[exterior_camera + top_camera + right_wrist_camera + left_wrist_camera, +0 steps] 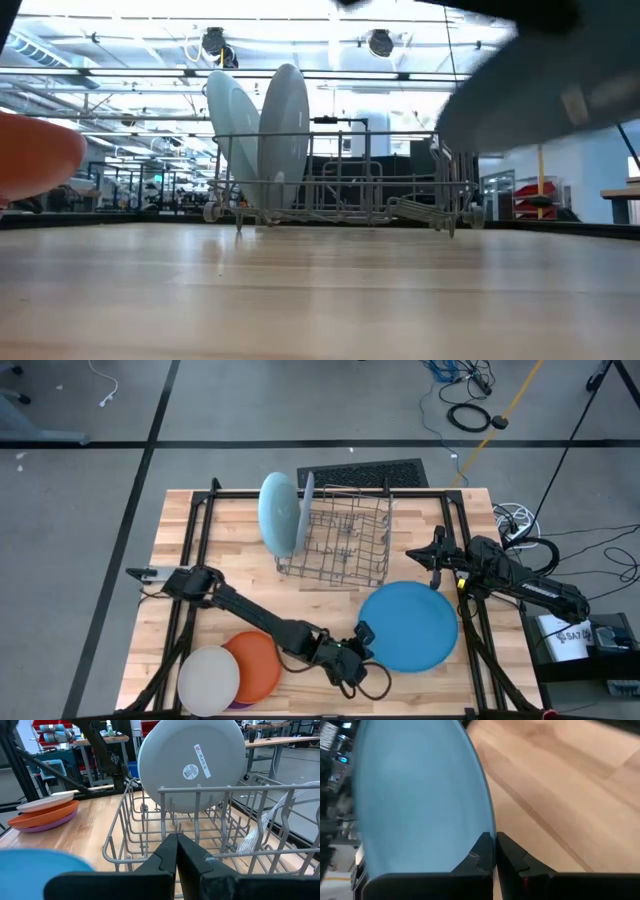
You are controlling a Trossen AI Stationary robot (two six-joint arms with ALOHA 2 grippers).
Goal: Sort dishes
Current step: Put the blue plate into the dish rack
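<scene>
The darker blue plate (408, 625) is at the table's near right, held by my left gripper (358, 645), which is shut on its rim. A light blue plate (280, 512) and a pale grey plate (308, 500) stand on edge in the left end of the grey wire rack (345, 535). The grey one (192, 765) carries stickers. Off-white (208, 678), orange (255, 658) and purple (47, 824) small plates are stacked at the near left. My right gripper (176, 851) is shut and hovers at the rack's right side, touching nothing. My left gripper pinches the darker blue plate's rim (492, 832) between its two fingers (482, 852), on the plate's near left edge. It reaches in from the table's left. The low view shows the plate (520, 90) lifted clear of the table and tilted.
The rack's right part (225, 825) holds no plates. Bare wood (230, 560) lies between the rack and the small stack. Black frame bars (195, 540) run along the table's sides. Cables (515, 520) lie past the right edge.
</scene>
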